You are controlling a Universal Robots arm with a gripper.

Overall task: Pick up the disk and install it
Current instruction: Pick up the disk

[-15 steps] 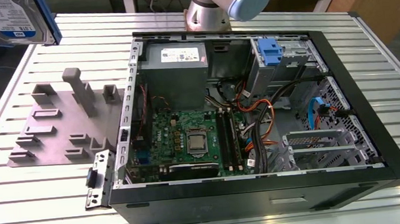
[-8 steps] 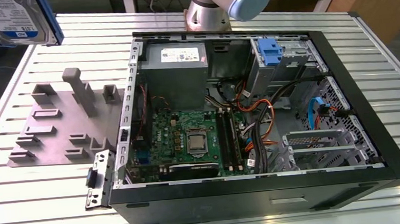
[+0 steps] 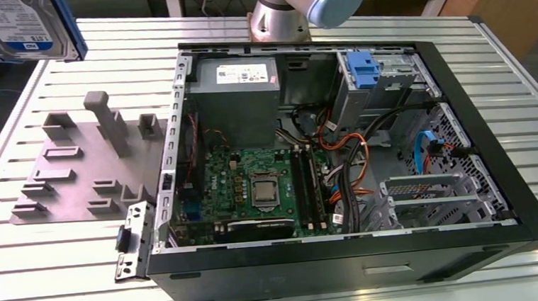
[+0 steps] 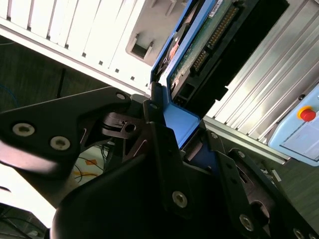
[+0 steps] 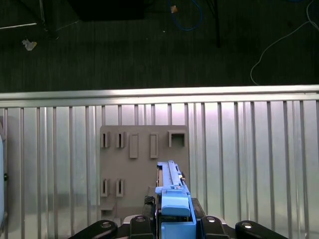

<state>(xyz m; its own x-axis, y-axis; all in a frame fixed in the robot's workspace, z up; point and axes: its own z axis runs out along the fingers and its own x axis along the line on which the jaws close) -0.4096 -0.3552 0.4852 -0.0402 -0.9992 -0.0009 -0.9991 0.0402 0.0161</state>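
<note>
Disk (image 3: 21, 26): silver rectangular hard drive, blue plastic carrier, aloft over grey slotted plate (image 5: 144, 149).
Gripper (image 4: 182, 127): black, pinching the carrier's end.

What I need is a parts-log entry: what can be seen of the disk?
The disk is a flat silver metal slab with a white-and-blue label, set in a blue plastic frame. Its green circuit board and a row of connector pins show in the second wrist view. The fingers clamp the frame's end and hold the disk clear of the table. The first wrist view sees it edge-on, with a grey slotted plate behind it.
</note>
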